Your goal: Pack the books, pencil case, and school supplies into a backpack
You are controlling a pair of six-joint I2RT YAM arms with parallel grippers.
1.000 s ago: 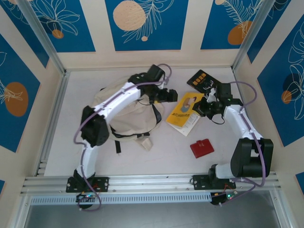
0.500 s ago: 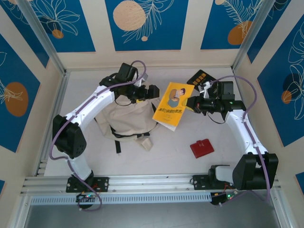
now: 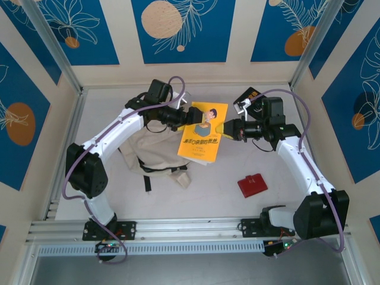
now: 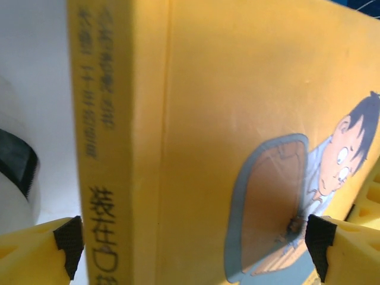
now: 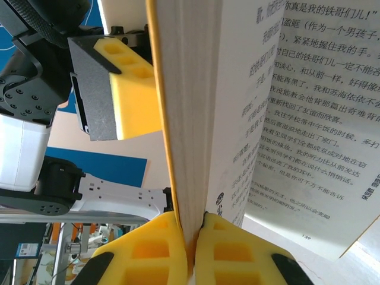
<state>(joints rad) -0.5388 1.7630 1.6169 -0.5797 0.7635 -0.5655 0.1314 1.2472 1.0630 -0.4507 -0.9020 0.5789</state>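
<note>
Recording the yellow book point(image 3: 200, 135) raised off the bench point(image 3: 202, 199), hanging just right of the backpack point(image 3: 155, 151), its lower left corner overlapping the fabric in the top view. Noting the right end effector point(image 3: 228, 127) pinching the book's right edge, jaws drawn narrow on the cover and page block. Seeing, in the right wrist view, loose pages fanning open to printed text beside the clamped block. Noting the left end effector point(image 3: 187, 116) standing wide at the book's spine side and straddling it, one pad point(image 4: 66, 244) left of the spine, the other over the cartoon cover. Cannot tell whether either left gripper pad is touching the book. Finding the backpack lying slumped on the bench, cream fabric with black straps. Logging the black book point(image 3: 248, 97) lying farther right of the backpack, partly behind the right arm. Logging a small red object point(image 3: 252, 184) resting right of the backpack, well apart from it.
</note>
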